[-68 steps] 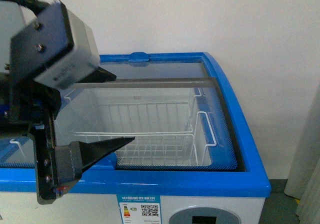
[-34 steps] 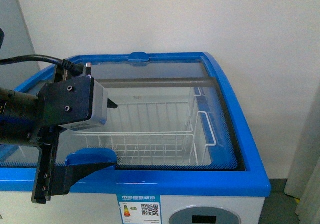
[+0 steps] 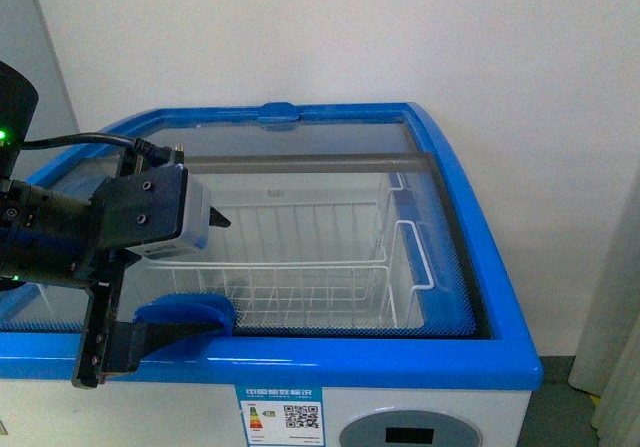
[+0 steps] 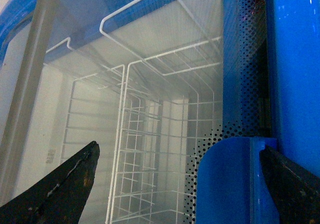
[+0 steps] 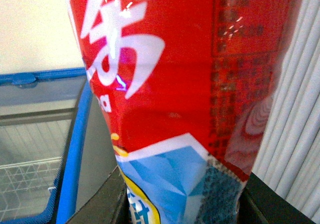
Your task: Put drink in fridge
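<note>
The fridge [image 3: 400, 362] stood closed, left gripper [image 3: 215, 267] spread; right gripper [image 5: 185, 201] clamped the drink [image 5: 175, 58], not yet stowed inside.

I seem to be working in a plain indoor room fitted out with shop equipment, most likely a test or demonstration space. The main clue is the fridge [image 3: 350, 362]. It is a retail-style chest freezer with a blue rim, sliding glass lids [image 3: 300, 139] for looking down at the stock, and white wire baskets [image 3: 300, 267] hung inside. Its front carries an energy label [image 3: 275, 417] with a QR code. It stands against a plain white wall [image 3: 420, 37]. To its right I see grey floor [image 3: 555, 417] and a white pleated curtain [image 3: 618, 307]. Whether this is a lab or a shop's back room, I cannot tell.
</note>
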`<state>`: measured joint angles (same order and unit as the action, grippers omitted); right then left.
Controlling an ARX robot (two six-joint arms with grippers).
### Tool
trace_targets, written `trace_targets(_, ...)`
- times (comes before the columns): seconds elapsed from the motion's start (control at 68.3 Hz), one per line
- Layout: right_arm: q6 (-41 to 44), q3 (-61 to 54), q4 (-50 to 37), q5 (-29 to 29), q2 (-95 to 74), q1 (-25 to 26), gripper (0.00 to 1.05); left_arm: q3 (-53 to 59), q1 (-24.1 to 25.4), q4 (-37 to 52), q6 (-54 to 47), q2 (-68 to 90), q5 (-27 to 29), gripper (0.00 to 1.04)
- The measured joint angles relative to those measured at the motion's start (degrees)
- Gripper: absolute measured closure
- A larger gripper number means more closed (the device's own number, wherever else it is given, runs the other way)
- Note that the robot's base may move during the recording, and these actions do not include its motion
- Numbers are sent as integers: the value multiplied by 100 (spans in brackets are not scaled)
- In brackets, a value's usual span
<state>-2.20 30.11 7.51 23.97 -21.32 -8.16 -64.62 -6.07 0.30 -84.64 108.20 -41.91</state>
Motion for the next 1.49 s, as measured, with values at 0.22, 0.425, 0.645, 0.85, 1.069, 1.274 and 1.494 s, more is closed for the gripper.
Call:
trace_targets(0.22, 0, 0, 0, 0, 0, 0, 66, -501, 17, 101, 55, 345, -120, 8)
trace_targets(0.425, 0, 0, 0, 0, 0, -2, 66, -1071, 17, 450, 44, 640, 68, 8)
trace_targets(0.645, 0, 0, 0, 0, 0, 0, 66, -1373, 11, 1327, 74, 992, 254, 8)
trace_targets(0.85, 0, 0, 0, 2, 0, 0, 66, -2111, -59, 2966, 463, 1508, 1333, 8)
trace_targets(1.069, 0, 0, 0, -2, 0, 0, 66, -2868, -136, 4013, 2037, 1572, 2983, 8)
trace_targets(1.274, 0, 0, 0, 0, 0, -2, 66, -2736, -129, 2957, 4365, 1150, 4124, 8)
trace_targets(1.494, 0, 0, 0, -2, 0, 0, 66, -1117, -28, 1829, 7460, -579, 3497, 8)
